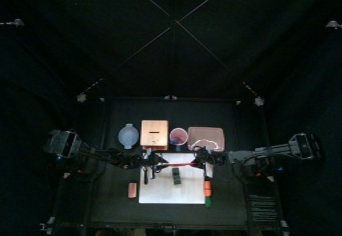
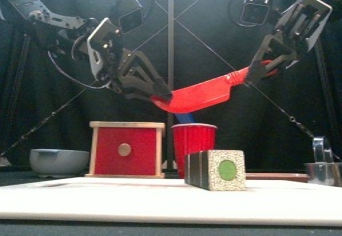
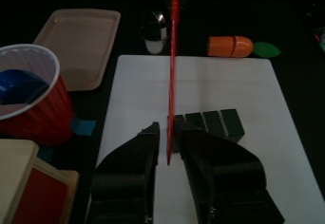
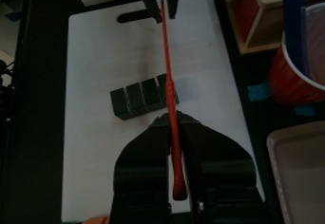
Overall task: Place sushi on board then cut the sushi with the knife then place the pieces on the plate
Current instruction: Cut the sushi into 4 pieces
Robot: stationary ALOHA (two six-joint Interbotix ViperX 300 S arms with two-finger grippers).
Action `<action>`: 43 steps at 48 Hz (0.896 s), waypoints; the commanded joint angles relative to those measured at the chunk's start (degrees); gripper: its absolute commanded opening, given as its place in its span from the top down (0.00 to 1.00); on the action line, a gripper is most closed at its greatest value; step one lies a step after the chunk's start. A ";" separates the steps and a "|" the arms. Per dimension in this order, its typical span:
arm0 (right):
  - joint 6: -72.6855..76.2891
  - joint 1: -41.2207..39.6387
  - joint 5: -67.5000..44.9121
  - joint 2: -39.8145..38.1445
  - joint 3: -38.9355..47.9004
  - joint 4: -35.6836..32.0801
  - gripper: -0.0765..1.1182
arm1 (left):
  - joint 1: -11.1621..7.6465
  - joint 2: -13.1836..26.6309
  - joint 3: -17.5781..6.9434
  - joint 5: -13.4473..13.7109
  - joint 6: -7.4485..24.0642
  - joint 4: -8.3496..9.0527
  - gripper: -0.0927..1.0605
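I'm gripping the red knife [image 2: 207, 88] w/ only R clamped on it, at handle, L open around tip, steadying it over the sushi roll [image 2: 217, 170] lying on the white board [image 2: 80, 195] for cutting.

The red knife [image 3: 172, 57] and my left end effector [image 3: 168, 140] hid part of the sushi roll [image 3: 216, 122]; the red cup [image 3: 38, 121] beside it was cut off.

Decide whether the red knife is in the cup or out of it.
Out: right gripper alone holds the red knife in the air above the sushi roll.
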 commanded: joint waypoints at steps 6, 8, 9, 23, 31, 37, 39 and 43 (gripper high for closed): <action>-0.18 0.09 -1.05 -0.44 -0.53 0.09 0.62 | 0.00 -0.09 -1.05 -0.35 0.09 0.18 0.47; -0.18 0.09 -1.32 -0.26 -0.44 0.09 0.62 | 0.00 0.09 -1.05 -0.35 0.00 0.18 0.47; -0.18 0.09 -1.41 -0.18 -0.35 0.09 0.62 | 0.00 0.18 -0.97 -0.35 0.00 0.18 0.48; -0.18 0.18 -1.58 3.34 0.18 2.02 0.62 | -1.23 0.70 -1.23 0.88 -0.35 -0.09 0.47; -0.26 0.18 -1.58 6.59 0.09 2.72 0.62 | -2.20 1.85 -1.93 1.85 -0.44 -1.49 0.47; -0.18 0.09 -1.41 8.26 -0.18 2.81 0.62 | -2.72 4.04 -3.43 2.64 -0.35 -2.02 0.47; -0.18 -0.09 -1.23 8.61 -0.18 2.81 0.62 | -2.81 4.75 -3.87 3.16 -0.44 -2.11 0.47; -0.18 -0.26 -1.14 9.14 0.00 2.81 0.62 | -2.90 5.89 -4.92 4.75 -0.44 -2.11 0.47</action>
